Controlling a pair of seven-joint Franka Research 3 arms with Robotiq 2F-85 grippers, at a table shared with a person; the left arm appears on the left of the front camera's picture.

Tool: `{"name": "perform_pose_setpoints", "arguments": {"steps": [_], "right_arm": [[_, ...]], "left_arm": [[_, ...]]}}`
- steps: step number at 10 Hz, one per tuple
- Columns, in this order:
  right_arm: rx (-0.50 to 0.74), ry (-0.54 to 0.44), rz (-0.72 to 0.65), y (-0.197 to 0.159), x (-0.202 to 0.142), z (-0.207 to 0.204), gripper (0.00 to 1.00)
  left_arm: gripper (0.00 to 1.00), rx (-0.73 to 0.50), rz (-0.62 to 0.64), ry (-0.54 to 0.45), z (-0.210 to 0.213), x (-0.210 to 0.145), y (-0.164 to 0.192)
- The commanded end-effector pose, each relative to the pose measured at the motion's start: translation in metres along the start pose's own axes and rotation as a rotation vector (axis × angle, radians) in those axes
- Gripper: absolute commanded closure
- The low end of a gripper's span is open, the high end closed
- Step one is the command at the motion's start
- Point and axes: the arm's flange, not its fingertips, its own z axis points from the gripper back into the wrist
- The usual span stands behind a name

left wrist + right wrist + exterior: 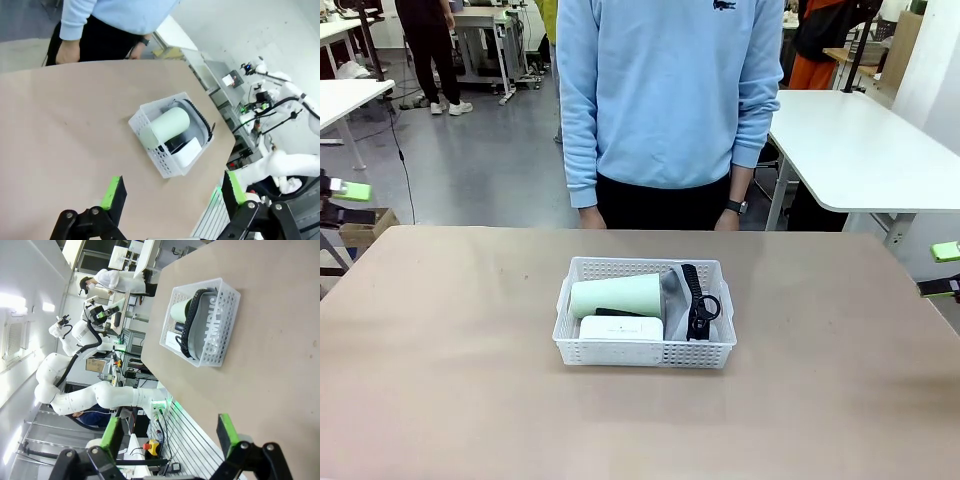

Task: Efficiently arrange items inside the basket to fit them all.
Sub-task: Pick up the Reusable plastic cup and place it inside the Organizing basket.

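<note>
Both tools stand released and hold nothing: the left tool point(172, 197) hangs beyond the surface's point(450, 350) left side, the right tool point(170, 435) beyond the opposite side, each well apart from the basket point(645, 352), which sits mid-surface. Inside, the cup point(617, 297) lies on its side, likely so it stays below the rim, with the power strip point(621, 328) flat against the near wall and the pouch point(674, 318), strap point(696, 300) on top, filling the right part. Something black shows between cup and strip, perhaps the stapler; too little shows to tell. The packing looks done. A person point(665, 100) stands at the far edge, arms down. The surface is plain tan; white desks stand around the grey-floored room.
</note>
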Motion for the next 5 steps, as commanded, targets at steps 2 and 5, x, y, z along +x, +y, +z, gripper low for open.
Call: {"name": "perform_pose_setpoints", "arguments": {"steps": [2, 5], "right_arm": [[0.007, -0.002, 0.019, 0.0007, -0.0005, 0.0020, 0.00], [0.007, -0.002, 0.019, 0.0007, -0.0005, 0.0020, 0.00]], "left_arm": [[0.00, 0.051, -0.021, 0.093, -0.0161, 0.0137, -0.0077], [0.00, 0.051, -0.021, 0.093, -0.0161, 0.0137, -0.0077]]}}
